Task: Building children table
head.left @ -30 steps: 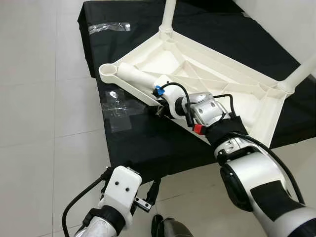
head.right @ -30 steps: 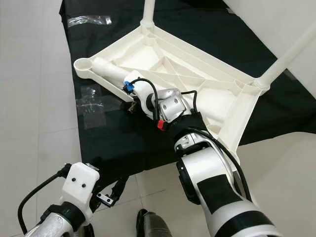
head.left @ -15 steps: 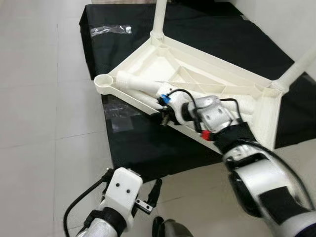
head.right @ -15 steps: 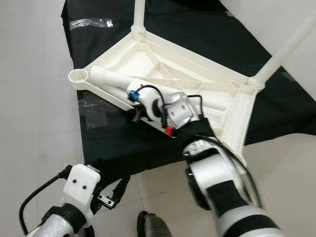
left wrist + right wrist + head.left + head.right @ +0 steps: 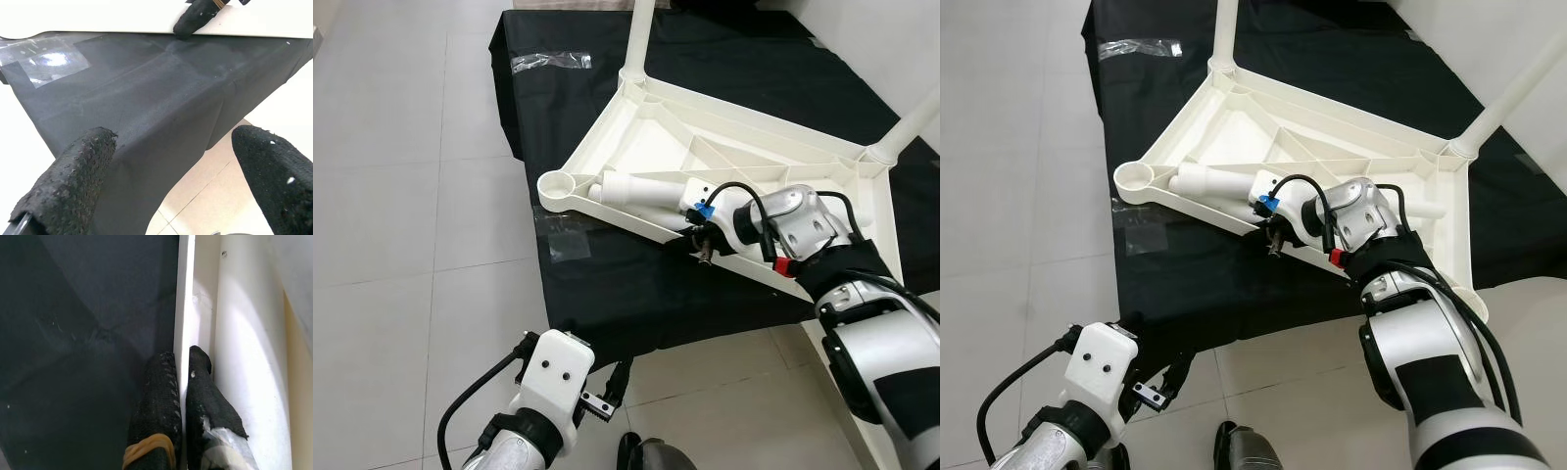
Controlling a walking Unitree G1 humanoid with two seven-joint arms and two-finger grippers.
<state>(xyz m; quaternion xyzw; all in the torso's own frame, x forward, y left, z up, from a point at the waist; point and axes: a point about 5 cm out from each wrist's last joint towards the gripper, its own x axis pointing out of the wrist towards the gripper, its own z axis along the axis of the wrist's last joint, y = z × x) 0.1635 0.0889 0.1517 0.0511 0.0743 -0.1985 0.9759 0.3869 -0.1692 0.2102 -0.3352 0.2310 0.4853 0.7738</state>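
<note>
White two-finger left gripper [image 5: 166,181], nearest item, at 7 o'clock in the head views: fingers spread wide, nothing between them, hanging over pale floor tile [image 5: 401,284] just off the near edge of the cloth.

Black cloth [image 5: 607,284], spread over a table from centre to 12 o'clock; bears all table parts. One clear plastic bag [image 5: 570,241] lies on it at 9 o'clock of the tabletop's near corner; a second bag [image 5: 548,62] lies near the far left edge, at 11 o'clock.

Right gripper [image 5: 182,363], centre of the head views: fingers pinched on the thin near rim of the tabletop, one finger outside over the cloth, one inside the rim.

Cream plastic tabletop [image 5: 724,162], upside down on the cloth, ribbed underside showing. Round empty socket [image 5: 557,186] at its left corner, 9 o'clock.

Loose leg [image 5: 641,190], lying inside the tabletop along the near rim, one end just beside the socket, other end at the right wrist.

Two fitted legs, upright: one [image 5: 637,39] at 12 o'clock, one [image 5: 908,128] at 2 o'clock.
</note>
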